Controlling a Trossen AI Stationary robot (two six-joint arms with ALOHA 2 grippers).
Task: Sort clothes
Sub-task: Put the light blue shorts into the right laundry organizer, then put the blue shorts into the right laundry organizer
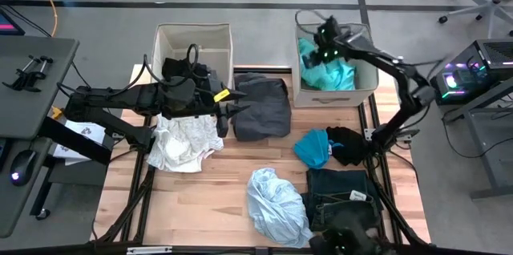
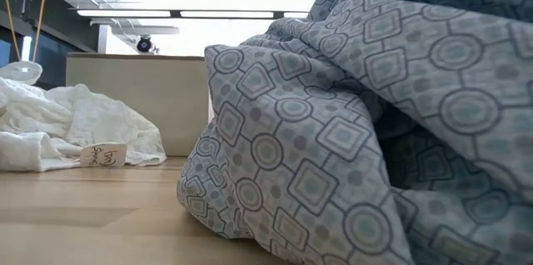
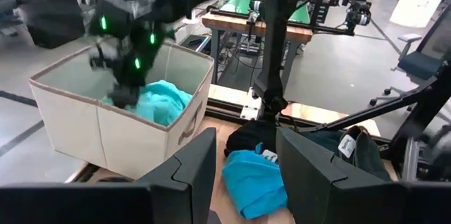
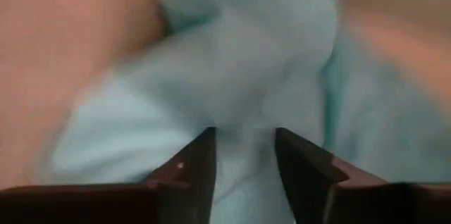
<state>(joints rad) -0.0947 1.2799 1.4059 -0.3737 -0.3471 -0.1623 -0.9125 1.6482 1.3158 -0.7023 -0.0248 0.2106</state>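
Observation:
My left gripper [image 1: 232,109] [image 3: 246,139] is open and empty. It hovers level between a white garment [image 1: 184,141] and a dark grey garment [image 1: 263,107]. My right gripper [image 1: 321,46] [image 4: 245,136] is open, pointing down into the right beige bin [image 1: 365,78] just above a teal garment [image 1: 327,72] [image 3: 158,101] lying in it. A second teal garment [image 1: 313,147], a black one [image 1: 349,144], dark denim [image 1: 341,195] and a pale patterned blue garment [image 1: 276,203] [image 2: 375,115] lie on the table. Black clothes [image 1: 186,69] lie in the left bin [image 1: 164,42]. My right gripper's fingers [image 4: 194,168] stand apart close over the teal garment [image 4: 239,76] in the bin. I cannot tell whether they touch it.
The two bins stand at the table's far edge, with the dark grey garment between them. Bare wood [image 1: 208,199] shows at the near left. A monitor and mouse stand left of the table and a computer [image 1: 473,70] stands right of it. The pale blue garment fills most of the low view.

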